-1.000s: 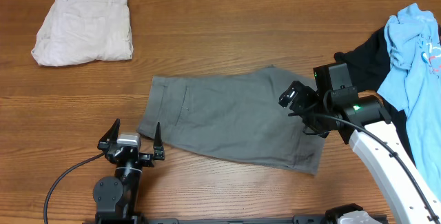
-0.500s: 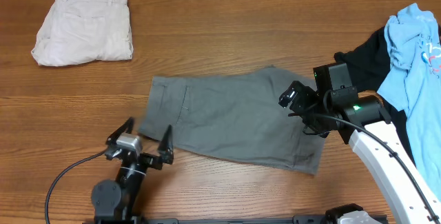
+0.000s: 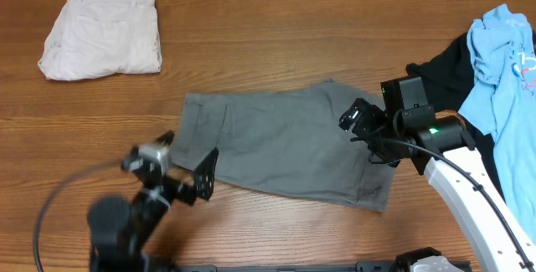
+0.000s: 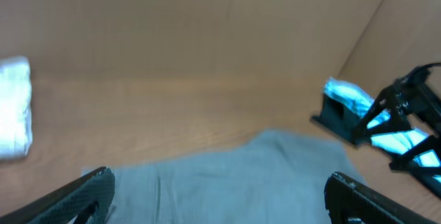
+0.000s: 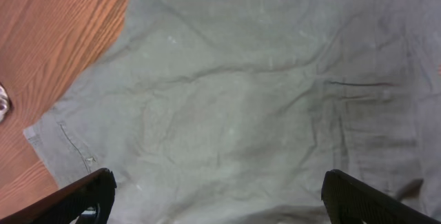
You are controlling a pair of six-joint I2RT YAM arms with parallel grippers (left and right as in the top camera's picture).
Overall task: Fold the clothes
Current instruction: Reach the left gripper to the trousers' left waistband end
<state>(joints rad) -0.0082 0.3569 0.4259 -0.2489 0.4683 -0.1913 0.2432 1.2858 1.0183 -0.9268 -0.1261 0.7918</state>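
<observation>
Medium-grey shorts lie flat across the middle of the table, waistband to the right. My left gripper is open at their left end, blurred by motion; in the left wrist view the grey cloth lies between its wide-apart fingers. My right gripper is open and hovers above the shorts' right part; the right wrist view shows wrinkled grey fabric between its fingers. Folded cream shorts lie at the far left. A light blue tee lies on a black tee at the right edge.
The brown wooden table carries everything. A black cable loops from the left arm near the front edge. The right arm's white link crosses the front right corner.
My left arm has swung forward and right, bringing its open gripper over the shorts' left end. The right arm and the clothes have not moved.
</observation>
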